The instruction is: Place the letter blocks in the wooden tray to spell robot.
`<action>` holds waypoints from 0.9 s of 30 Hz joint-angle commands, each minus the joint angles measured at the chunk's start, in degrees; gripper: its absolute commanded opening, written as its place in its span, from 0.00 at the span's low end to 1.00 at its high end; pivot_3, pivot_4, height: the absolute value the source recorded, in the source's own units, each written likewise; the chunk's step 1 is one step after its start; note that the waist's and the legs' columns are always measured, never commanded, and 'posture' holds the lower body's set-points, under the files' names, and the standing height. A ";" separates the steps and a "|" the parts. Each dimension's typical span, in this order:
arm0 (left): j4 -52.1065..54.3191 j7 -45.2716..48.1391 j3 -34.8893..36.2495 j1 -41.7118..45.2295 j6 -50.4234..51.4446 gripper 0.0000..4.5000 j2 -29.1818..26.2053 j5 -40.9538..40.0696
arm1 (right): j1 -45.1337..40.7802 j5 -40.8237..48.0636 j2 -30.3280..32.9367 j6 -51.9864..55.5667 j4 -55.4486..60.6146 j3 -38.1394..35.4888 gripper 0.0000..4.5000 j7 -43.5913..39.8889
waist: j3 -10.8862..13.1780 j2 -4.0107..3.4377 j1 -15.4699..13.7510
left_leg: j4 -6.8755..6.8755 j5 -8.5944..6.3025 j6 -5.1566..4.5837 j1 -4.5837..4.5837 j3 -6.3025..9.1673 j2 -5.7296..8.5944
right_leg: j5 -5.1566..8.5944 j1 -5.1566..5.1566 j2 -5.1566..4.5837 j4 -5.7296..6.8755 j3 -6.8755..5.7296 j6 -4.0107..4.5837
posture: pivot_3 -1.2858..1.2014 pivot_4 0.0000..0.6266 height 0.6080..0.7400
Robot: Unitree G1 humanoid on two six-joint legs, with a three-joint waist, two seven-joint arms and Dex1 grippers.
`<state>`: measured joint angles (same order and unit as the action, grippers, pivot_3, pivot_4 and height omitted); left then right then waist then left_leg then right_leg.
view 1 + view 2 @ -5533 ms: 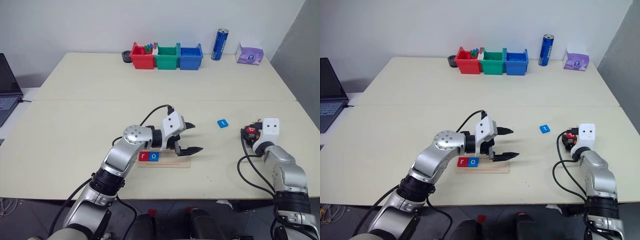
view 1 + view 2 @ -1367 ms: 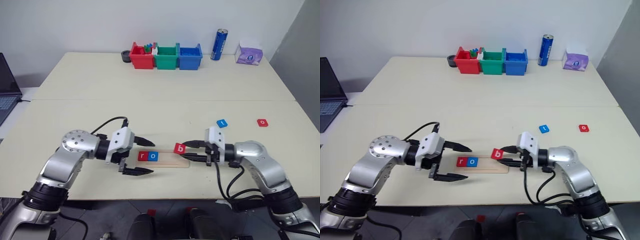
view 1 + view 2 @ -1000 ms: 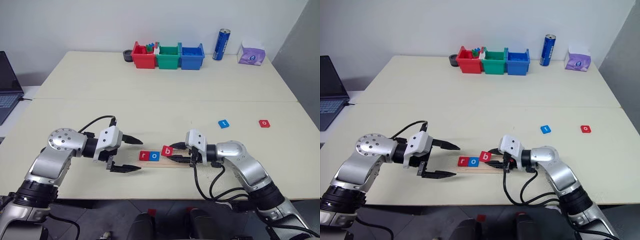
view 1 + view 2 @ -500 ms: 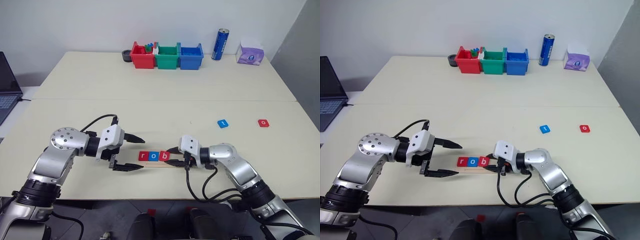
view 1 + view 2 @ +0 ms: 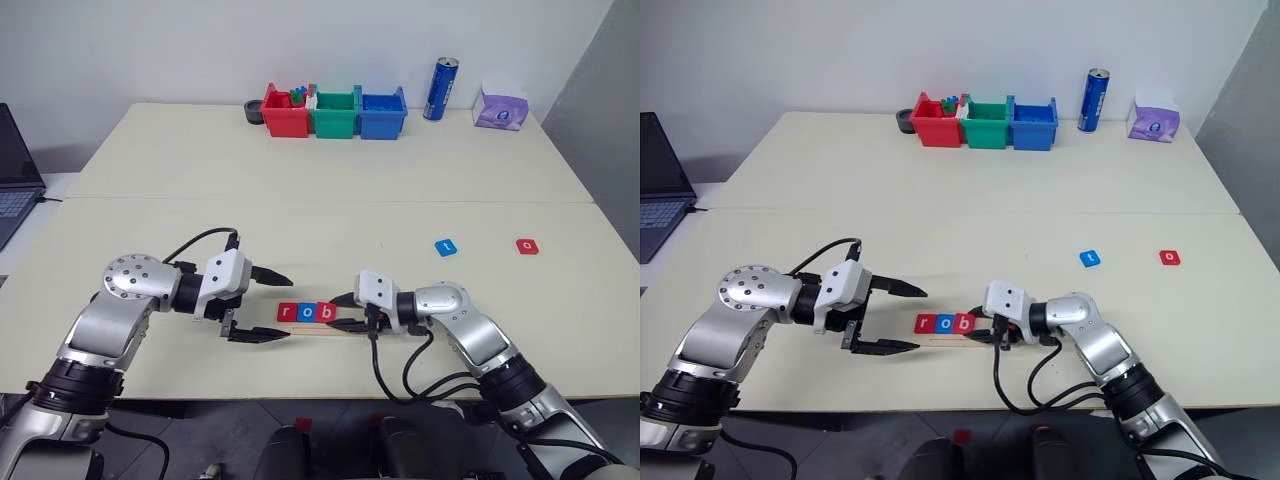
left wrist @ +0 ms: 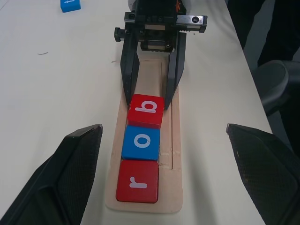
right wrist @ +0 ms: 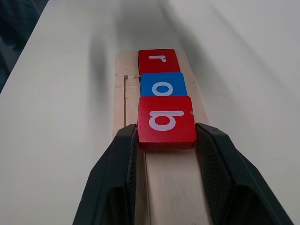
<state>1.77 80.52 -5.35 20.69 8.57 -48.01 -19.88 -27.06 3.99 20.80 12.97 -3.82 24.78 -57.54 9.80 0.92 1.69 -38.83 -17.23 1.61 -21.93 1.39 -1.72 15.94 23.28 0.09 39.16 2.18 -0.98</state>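
Cream tabletop, and the right gripper (image 7: 166, 136) is clamped on the red b block (image 7: 166, 119), seated in the wooden tray (image 6: 176, 140) right against the blue o (image 6: 141, 141) and red r (image 6: 138, 181). Three down. Well behind it lie the blue t (image 5: 445, 246) and red o (image 5: 526, 245). Left gripper (image 5: 268, 307) gapes empty beside the tray's r end.

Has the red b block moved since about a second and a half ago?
Yes. The red b block went toward the robot's left along the wooden tray and now lies against the blue o block, between the right end effector's fingers.
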 commanded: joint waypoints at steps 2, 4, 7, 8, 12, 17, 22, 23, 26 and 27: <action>1.33 -0.47 0.29 0.61 0.02 1.00 0.24 -0.07 | -1.22 -0.11 0.66 -0.87 -0.75 -0.63 0.33 -1.10 | 0.00 0.00 -0.01 | 0.00 0.00 0.00 0.00 0.00 0.00 | 0.00 0.00 0.00 0.00 0.00 0.00 | 0.52 0.24 1.00; 1.53 -0.56 0.26 0.64 0.14 1.00 0.36 -0.11 | -1.42 -0.13 0.63 -1.05 -1.08 -0.54 0.33 -1.14 | 0.00 0.00 0.00 | 0.00 0.00 0.00 0.00 0.00 0.00 | 0.00 0.00 0.00 0.00 0.00 0.00 | 0.52 0.24 1.00; 1.53 -0.52 0.37 0.56 0.08 1.00 0.38 -0.09 | -1.55 -0.23 0.45 -1.17 -1.30 -0.38 0.33 -1.26 | 0.00 0.00 0.01 | 0.00 0.00 0.00 0.00 0.01 0.00 | 0.00 0.00 0.00 0.00 0.00 0.00 | 0.52 0.24 1.00; 1.56 -0.52 0.44 0.46 0.05 1.00 0.35 -0.09 | -1.51 -0.29 0.42 -1.20 -1.30 -0.27 0.33 -1.31 | 0.00 0.00 0.01 | 0.00 0.00 0.00 0.00 0.01 0.00 | 0.00 0.00 0.00 0.00 0.00 0.00 | 0.52 0.24 1.00; 1.65 -0.63 0.54 0.33 0.04 1.00 0.35 -0.03 | -1.38 -0.55 0.27 -1.23 -1.12 -0.01 0.33 -1.50 | 0.00 0.00 0.01 | 0.00 0.00 0.00 0.00 0.00 0.00 | 0.00 0.00 0.00 0.00 0.00 0.00 | 0.52 0.24 1.00; 1.68 -0.82 0.69 0.10 0.01 1.00 0.26 0.00 | -1.52 -1.07 -0.42 -1.41 -1.22 0.57 0.33 -1.37 | 0.00 0.00 0.01 | 0.00 0.00 0.00 0.00 0.01 0.00 | 0.00 0.00 0.00 0.01 0.00 0.00 | 0.52 0.24 1.00; 1.89 -1.17 0.56 0.02 0.02 1.00 0.20 0.00 | -1.96 -1.30 -1.00 -1.53 -2.04 0.44 0.33 -1.00 | 0.00 0.00 0.01 | 0.00 0.00 0.00 0.00 0.01 0.00 | 0.00 0.00 0.00 0.01 0.00 0.00 | 0.52 0.24 1.00; 1.88 -1.22 0.57 0.01 0.01 1.00 0.20 -0.03 | -2.06 -1.32 -1.11 -1.52 -2.16 0.38 0.33 -0.96 | 0.00 0.00 0.01 | 0.00 0.00 0.00 0.00 0.00 0.00 | 0.00 0.00 0.00 0.01 0.00 0.00 | 0.52 0.24 1.00; 1.88 -1.31 0.55 -0.06 0.01 1.00 0.20 -0.01 | -2.14 -1.24 -1.19 -1.39 -2.22 0.14 0.33 -1.03 | 0.00 0.00 0.02 | 0.00 0.00 0.00 0.00 0.01 0.00 | 0.00 0.00 0.00 0.01 0.01 0.00 | 0.52 0.24 1.00; 1.91 -1.34 0.52 -0.07 0.05 1.00 0.21 0.00 | -2.13 -1.21 -1.15 -1.33 -2.23 0.08 0.33 -1.04 | 0.00 0.00 0.01 | 0.00 0.00 0.00 0.01 0.00 0.00 | 0.00 0.00 0.00 0.01 0.00 0.00 | 0.52 0.24 1.00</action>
<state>1.96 79.39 -5.37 20.61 8.63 -47.57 -19.68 -28.22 3.20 19.81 12.10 -6.52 25.04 -58.53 9.80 0.92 1.70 -38.83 -17.23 1.61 -21.92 1.39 -1.72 15.94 23.28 0.09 39.17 2.18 -0.98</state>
